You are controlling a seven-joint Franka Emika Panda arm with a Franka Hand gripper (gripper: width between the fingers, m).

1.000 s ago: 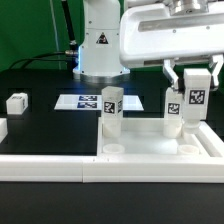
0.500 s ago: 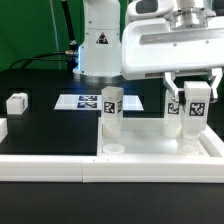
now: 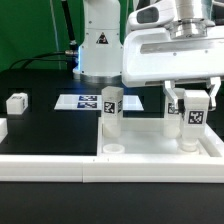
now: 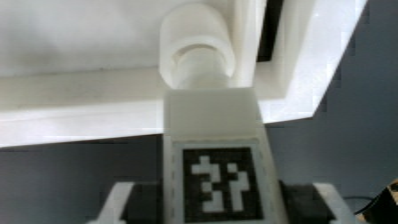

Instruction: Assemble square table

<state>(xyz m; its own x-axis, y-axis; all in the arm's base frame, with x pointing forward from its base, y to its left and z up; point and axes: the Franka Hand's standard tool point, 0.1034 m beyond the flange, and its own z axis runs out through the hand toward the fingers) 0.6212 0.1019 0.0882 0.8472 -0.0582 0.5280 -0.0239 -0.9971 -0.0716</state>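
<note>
A black worktop point(image 3: 50, 125) carries a white plastic square tray-like tabletop point(image 3: 160, 168) at the exterior view's right. The robot's gripper point(image 3: 192, 104) is clamped on an upright white tagged block leg point(image 3: 192, 128) at the tray's near right corner. A second white tagged leg point(image 3: 110, 110) stands upright at its far left corner

Exterior view: bright, diffuse light, no hard shadows. White tabletop point(image 3: 150, 166) and arm housing point(image 3: 170, 55) are near clipping and their edges wash together. Black counter point(image 3: 50, 125) is crushed, little detail. Low-res, mildly soft. Wrist view: leg point(image 4: 217, 130) too close to the lens, out of focus, its tag point(image 4: 221, 182) smeared. Soft grey shading across the tabletop.
</note>
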